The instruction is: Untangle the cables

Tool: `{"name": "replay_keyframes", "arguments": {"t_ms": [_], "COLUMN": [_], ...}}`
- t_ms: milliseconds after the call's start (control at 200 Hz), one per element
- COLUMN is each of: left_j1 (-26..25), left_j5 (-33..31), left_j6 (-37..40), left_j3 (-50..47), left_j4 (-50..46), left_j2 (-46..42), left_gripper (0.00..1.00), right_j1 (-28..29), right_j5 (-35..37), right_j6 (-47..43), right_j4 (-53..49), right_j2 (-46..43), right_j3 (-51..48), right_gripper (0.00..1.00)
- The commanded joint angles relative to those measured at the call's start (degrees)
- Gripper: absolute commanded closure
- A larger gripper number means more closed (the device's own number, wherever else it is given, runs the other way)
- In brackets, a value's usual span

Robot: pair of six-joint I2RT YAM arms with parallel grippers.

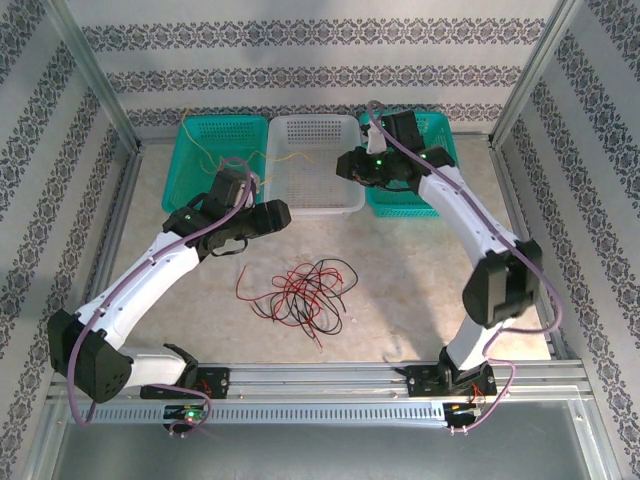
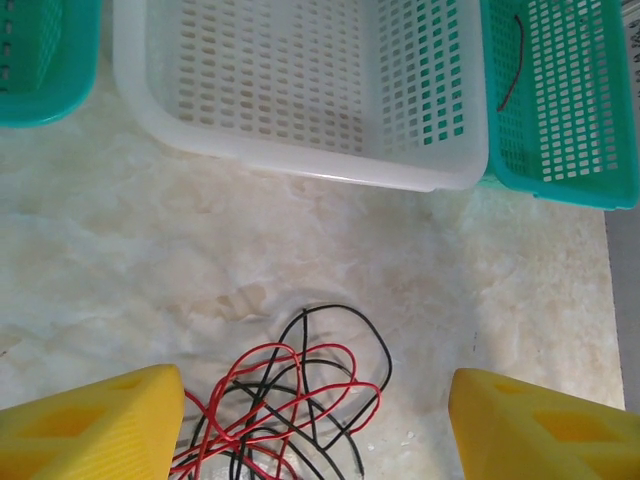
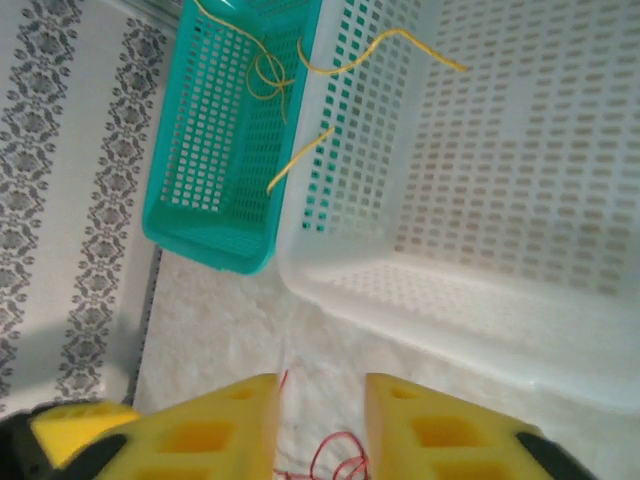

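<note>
A tangle of thin red and black cables [image 1: 300, 290] lies on the table in front of the baskets. My left gripper [image 1: 272, 214] hovers above and behind it. In the left wrist view the gripper [image 2: 315, 400] is open wide, and the tangle [image 2: 280, 410] lies on the table below, between the yellow fingers [image 2: 90, 430]. Yellow cables [image 1: 232, 157] lie in the left teal basket [image 1: 195, 165], one end draping into the white basket [image 1: 315, 195]. My right gripper [image 1: 347, 166] hangs over the white basket's right side; its wrist view shows the gripper [image 3: 320, 395] open, with nothing held. A single dark red cable [image 2: 510, 60] lies in the right teal basket [image 2: 560, 170].
Three baskets stand in a row at the back: teal, white, teal [image 1: 440, 130]. The yellow cables [image 3: 265, 70] and white basket [image 3: 480, 300] show from the right wrist. Metal frame posts and patterned walls [image 1: 40, 230] close in both sides, with a rail [image 1: 320, 375] along the near edge.
</note>
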Motion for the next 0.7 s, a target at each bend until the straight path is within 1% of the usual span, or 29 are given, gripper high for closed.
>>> {"name": "replay_keyframes", "arguments": {"t_ms": [0,90,160,255,330,460,575,630,655,695], "left_j1": [0.9,0.9,0.9,0.9,0.8,0.9,0.9,0.9,1.1,1.1], "left_j5": [-1.7,-3.1,-4.5,-4.4,-4.3,-5.6,-4.3,-4.2,-4.3,-4.3], "left_j6": [0.3,1.6,1.9,1.4,1.3,1.4,1.3,2.1,2.5,3.2], "left_j3": [-0.6,0.2,0.6,-0.2,-0.9,-1.8,-1.2,0.0,0.7,1.9], "left_j4": [-5.3,-9.2,-11.5,-11.2,-10.0,-7.7,-5.7,-6.4,-7.0,-8.0], "left_j2": [-2.1,-2.3,-2.2,-2.5,-2.5,-1.9,-1.1,-0.2,0.3,1.0], "left_gripper": [0.30,0.30,0.30,0.31,0.31,0.31,0.31,0.31,0.31,0.31], "right_j1": [-0.3,-0.6,-1.0,-1.6,-1.7,-1.7,-1.8,-1.8,-1.8,-1.6], "right_j5": [-4.9,-4.8,-4.1,-3.6,-5.0,-7.3,-8.5,-10.7,-11.4,-12.1], "right_j6": [-1.5,-1.3,-0.7,0.3,0.5,-0.8,-1.2,-0.5,-0.3,-0.3], "right_j4": [0.7,-0.8,-1.6,-2.1,-2.4,-4.2,-3.4,-2.1,-1.6,-1.3], "right_j2": [6.9,13.8,18.4,24.6,29.8,37.2,41.2,42.9,43.6,44.6], "right_j3": [7.4,14.4,19.7,26.2,31.6,39.5,42.3,43.2,43.6,44.5], "right_gripper": [0.62,0.60,0.62,0.67,0.67,0.60,0.52,0.50,0.47,0.46]}}
